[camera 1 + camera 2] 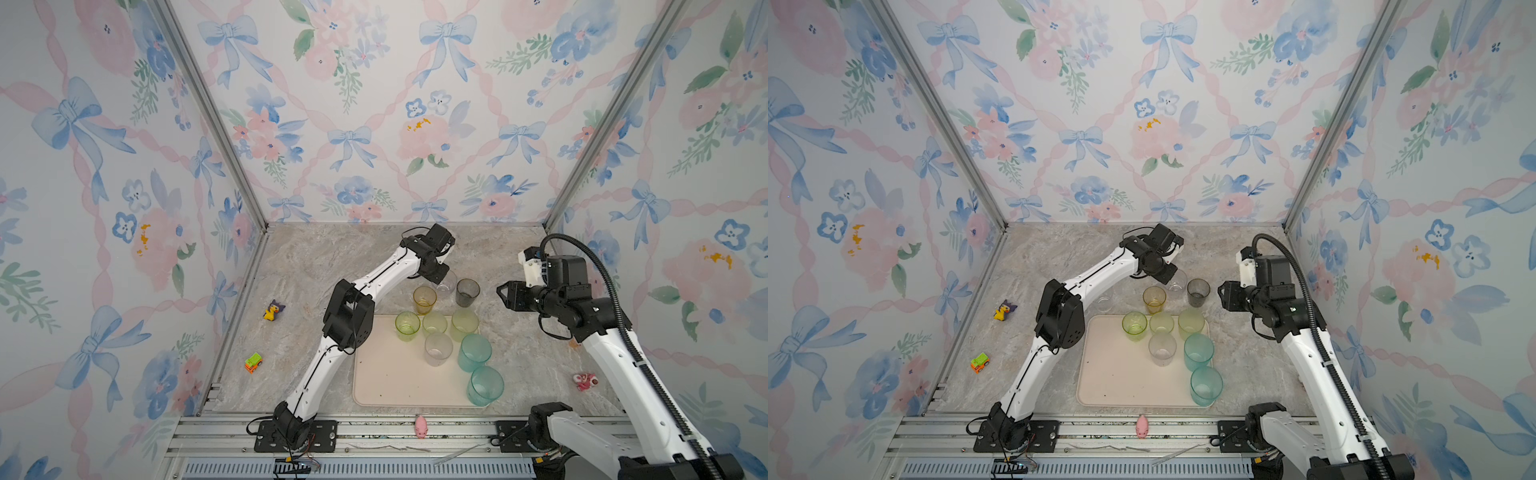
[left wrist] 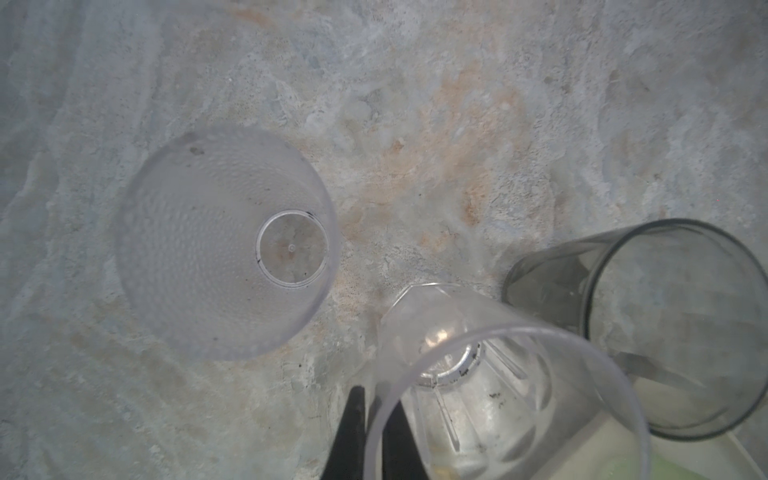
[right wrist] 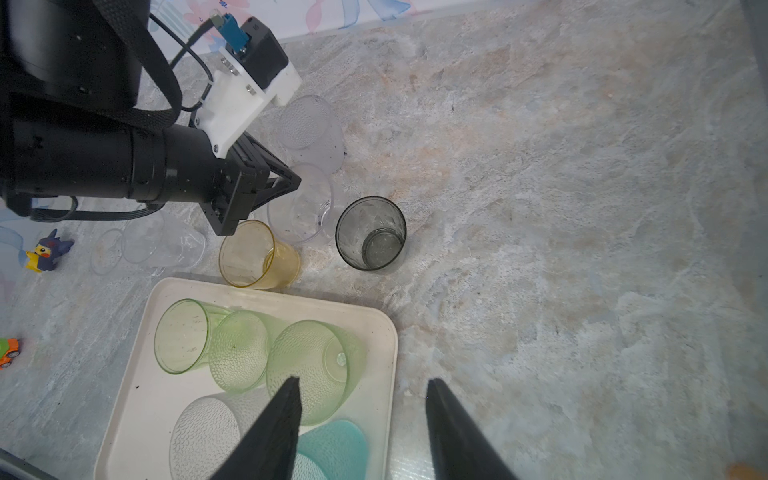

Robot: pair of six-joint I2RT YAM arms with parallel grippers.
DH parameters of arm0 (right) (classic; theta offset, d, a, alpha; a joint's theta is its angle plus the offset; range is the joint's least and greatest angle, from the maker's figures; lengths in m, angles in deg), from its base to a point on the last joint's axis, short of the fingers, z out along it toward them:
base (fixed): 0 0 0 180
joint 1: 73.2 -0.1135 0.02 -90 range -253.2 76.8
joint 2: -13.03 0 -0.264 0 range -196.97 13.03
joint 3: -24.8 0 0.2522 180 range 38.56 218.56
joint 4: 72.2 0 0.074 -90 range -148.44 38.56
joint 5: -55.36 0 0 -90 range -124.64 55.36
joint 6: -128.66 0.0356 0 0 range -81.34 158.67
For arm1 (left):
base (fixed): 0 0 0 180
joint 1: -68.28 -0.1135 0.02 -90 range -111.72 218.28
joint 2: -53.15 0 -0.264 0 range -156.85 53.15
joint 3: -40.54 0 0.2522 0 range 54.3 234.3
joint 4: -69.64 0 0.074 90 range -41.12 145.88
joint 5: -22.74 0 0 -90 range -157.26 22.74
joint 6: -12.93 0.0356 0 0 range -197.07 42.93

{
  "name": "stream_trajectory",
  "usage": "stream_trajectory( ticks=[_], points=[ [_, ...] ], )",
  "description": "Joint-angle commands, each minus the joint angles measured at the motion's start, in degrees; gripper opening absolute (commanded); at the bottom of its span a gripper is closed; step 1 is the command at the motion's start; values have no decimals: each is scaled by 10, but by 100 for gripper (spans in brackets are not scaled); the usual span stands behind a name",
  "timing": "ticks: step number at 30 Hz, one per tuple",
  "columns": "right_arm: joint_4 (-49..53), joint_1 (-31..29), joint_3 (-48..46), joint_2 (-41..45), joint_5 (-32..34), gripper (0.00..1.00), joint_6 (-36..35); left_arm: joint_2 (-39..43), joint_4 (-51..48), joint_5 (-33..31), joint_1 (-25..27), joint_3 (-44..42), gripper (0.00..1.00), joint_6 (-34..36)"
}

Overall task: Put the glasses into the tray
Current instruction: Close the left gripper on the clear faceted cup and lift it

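Tabletop (image 1: 316, 266); clear glass (image 1: 449, 286) half-hidden by left claw (image 1: 439, 273)

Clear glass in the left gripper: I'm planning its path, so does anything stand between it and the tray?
Yes. The amber glass stands between the clear glass in the left gripper and the far rim of the tray; just inside that rim three green glasses stand in a row.

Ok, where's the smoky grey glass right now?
In both top views the smoky grey glass stands upright on the marble tabletop just beyond the tray's far right corner, right of the amber glass and the clear glass.
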Motion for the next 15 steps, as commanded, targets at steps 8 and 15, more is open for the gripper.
stream_trajectory(
  ticks=[8,15],
  points=[
    [-7,6,-5,-1,-15,52,-2,39,-9,-5,4,-1,0,17],
    [-6,6,-3,-1,-20,51,0,80,-8,-22,4,-26,0,23]
  ],
)
